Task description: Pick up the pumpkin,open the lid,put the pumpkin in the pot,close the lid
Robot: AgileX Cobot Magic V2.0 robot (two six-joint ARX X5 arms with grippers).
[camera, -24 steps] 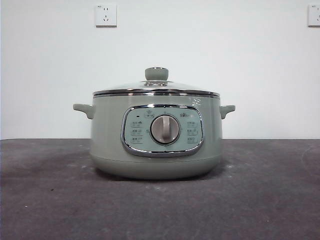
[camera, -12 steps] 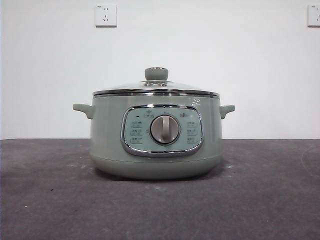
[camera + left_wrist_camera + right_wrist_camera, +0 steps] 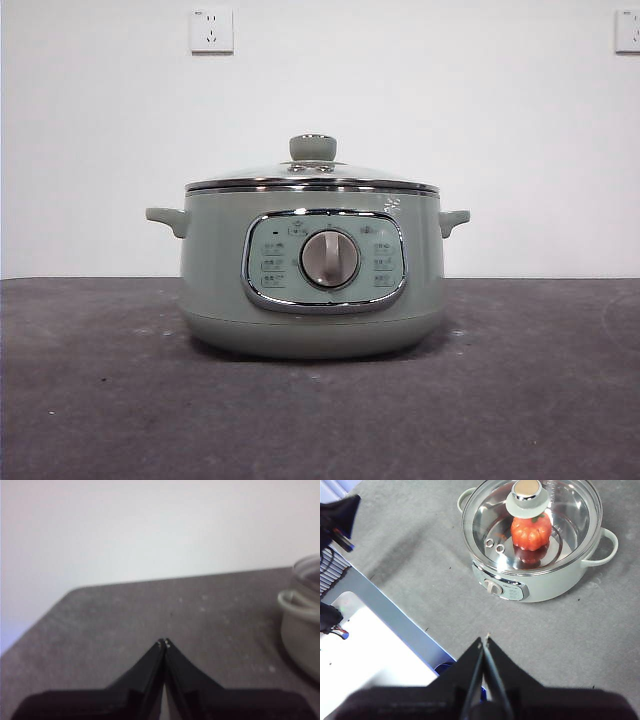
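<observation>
**Pumpkin in the covered pot**

With the lid (image 3: pixel 312 172) seated on the pot (image 3: pixel 312 270), the pumpkin (image 3: pixel 531 531) lies inside, seen through the glass. Left gripper (image 3: pixel 163 642) hangs over the grey tabletop (image 3: pixel 540 400) beside the pot, jaws closed and empty. Right gripper (image 3: pixel 484 639) hovers high above, jaws likewise pressed together.

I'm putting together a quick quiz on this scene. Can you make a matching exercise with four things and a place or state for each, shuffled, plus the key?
Things:
1. pumpkin
2. lid
3. left gripper
4. dial

Places or states:
A. shut, above bare table beside the pot
B. resting on the pot's rim
C. inside the pot, seen through the glass
D. centre of the pot's control panel

Pairs: 1-C, 2-B, 3-A, 4-D
</observation>
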